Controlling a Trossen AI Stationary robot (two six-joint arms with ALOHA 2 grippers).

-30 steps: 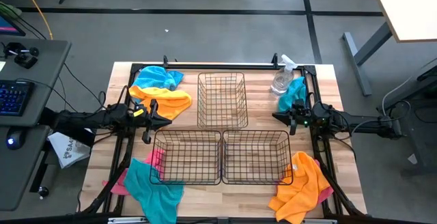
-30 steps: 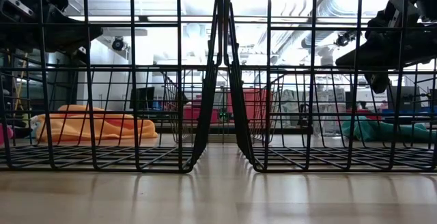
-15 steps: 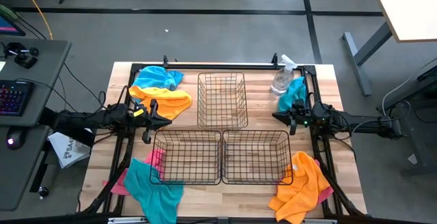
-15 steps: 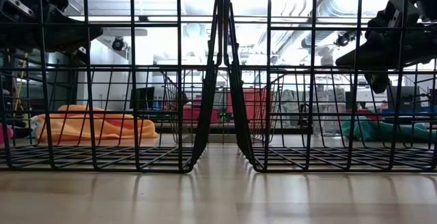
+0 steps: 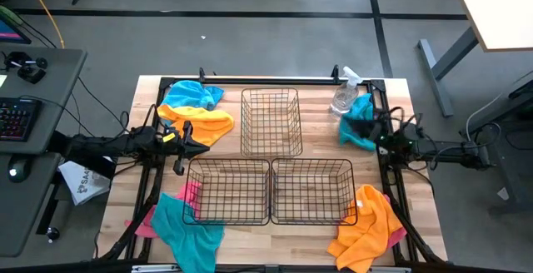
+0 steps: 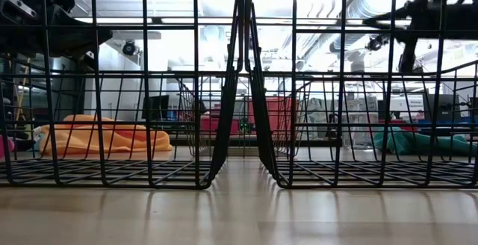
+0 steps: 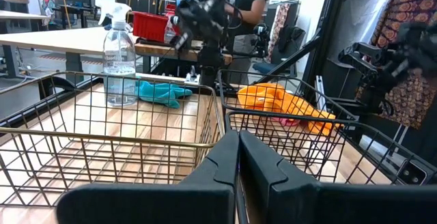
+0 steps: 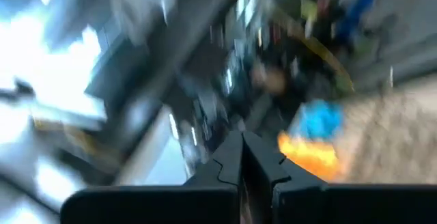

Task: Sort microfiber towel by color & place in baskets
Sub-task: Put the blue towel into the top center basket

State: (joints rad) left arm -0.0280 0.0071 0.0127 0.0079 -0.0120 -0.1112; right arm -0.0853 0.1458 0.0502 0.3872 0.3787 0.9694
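Note:
Three dark wire baskets stand on the table: one far middle [image 5: 271, 121], one near left [image 5: 228, 191], one near right [image 5: 312, 191]. Towels lie loose around them: blue [image 5: 193, 95] and orange [image 5: 200, 124] at the far left, teal [image 5: 190, 227] over pink [image 5: 185, 196] at the near left, orange [image 5: 368, 223] at the near right, teal [image 5: 359, 120] at the far right. My left gripper [image 5: 200, 142] [image 7: 238, 136] hovers shut between the orange towel and the near left basket. My right gripper [image 5: 366, 131] [image 8: 241, 136] is shut, raised over the far-right teal towel.
A clear spray bottle [image 5: 342, 98] stands at the far right corner, beside the teal towel. A dark frame rail [image 5: 275, 80] runs along the table's far edge. Bare wood shows in front of the two near baskets [image 6: 239, 208]. A person stands in the room beyond [image 7: 252, 5].
My right gripper has risen and drawn back toward the table's far right, turning as it goes; its wrist view is smeared by the motion. It stays shut. The far-right teal towel now shows more fully beneath it. The left arm and all towels have kept still.

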